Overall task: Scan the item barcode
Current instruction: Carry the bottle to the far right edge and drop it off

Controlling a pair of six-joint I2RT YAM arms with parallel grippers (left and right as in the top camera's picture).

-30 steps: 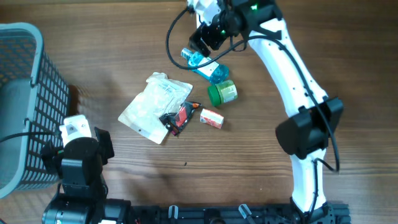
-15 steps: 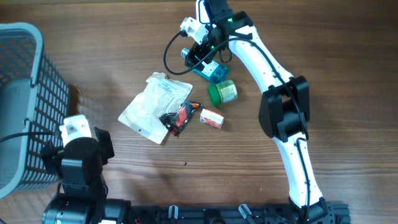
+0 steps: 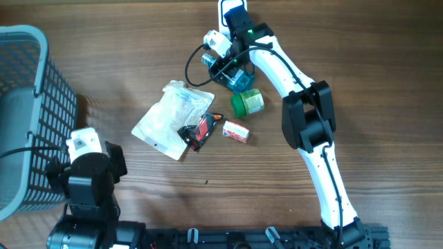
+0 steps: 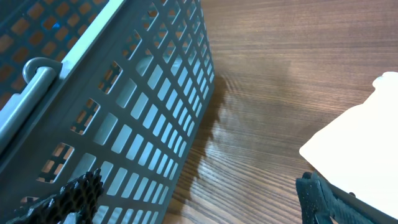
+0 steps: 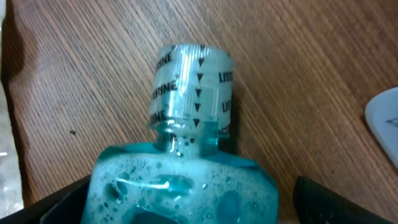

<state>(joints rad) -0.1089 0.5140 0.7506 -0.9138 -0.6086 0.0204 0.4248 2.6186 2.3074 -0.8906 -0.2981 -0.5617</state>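
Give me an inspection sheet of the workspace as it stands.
Surface: wooden table, no spills seen.
Job's things: bottle lying flat, barcode not visible; white scanner at the table's back edge, partly hidden.
Clutter: green jar, pouch, red packet, small box near the bottle.
Grippers: right gripper open, straddling the bottle; left gripper open, empty, by the basket.
Cables: black cable looping off the right arm.
Surroundings: basket at the table's left; nothing else seen.

The clear cap wrap (image 5: 189,87) of the blue-green bottle (image 5: 180,186), in the middle of the right wrist view, carries the word "LISTERINE". It is printed around the cap and repeated, and some copies are partly cut off, next to columns of small black triangles. I can read no other text.
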